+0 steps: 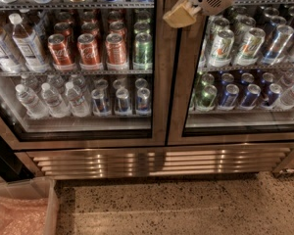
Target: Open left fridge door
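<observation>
Speckled floor [186,209] below, gripper [181,14] high at the seam between two glass doors.
On the left, the fridge door [159,106], showing red cans [88,50] and water bottles [51,99], sat shut; the gripper's hold could not be told. So near the twin door [179,82], it risked catching the wrong edge or slipping off smooth steel.

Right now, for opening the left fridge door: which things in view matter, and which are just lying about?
Job:
- left fridge door, looks shut
- hand, at the top, in front of the steel frames where the two doors meet

Just there:
- right fridge door
- red cans
- water bottles
- vent grille
- bin, lower left
</observation>
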Available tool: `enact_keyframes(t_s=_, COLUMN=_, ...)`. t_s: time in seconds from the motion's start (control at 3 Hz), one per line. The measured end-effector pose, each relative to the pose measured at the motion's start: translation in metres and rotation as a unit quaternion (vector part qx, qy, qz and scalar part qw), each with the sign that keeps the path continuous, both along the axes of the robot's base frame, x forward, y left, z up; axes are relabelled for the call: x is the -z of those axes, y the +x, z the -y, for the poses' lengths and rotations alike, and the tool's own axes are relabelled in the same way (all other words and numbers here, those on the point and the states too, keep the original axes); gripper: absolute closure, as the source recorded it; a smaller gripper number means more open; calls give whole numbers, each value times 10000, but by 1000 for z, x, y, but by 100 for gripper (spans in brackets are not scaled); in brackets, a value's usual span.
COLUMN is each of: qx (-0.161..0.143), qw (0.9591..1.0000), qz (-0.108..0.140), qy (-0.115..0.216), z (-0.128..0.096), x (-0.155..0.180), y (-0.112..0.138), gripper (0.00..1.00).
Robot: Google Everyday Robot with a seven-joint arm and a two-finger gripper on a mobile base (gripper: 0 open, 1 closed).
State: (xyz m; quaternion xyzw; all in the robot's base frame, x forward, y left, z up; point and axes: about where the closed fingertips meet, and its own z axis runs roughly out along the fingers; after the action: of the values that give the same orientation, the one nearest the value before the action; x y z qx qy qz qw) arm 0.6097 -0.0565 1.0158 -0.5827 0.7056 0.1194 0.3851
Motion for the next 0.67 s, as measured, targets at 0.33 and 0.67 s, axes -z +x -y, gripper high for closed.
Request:
enact_keyframes(t_s=0.33, qx=-84, qw=10000, qz=-22, qy=3, z=0, x=0, y=-2, gripper=100)
enact_keyframes(t_s=0.67, qx=-125, qw=9999, qz=-32, qy=11, z=0, x=0, y=-3, gripper=100)
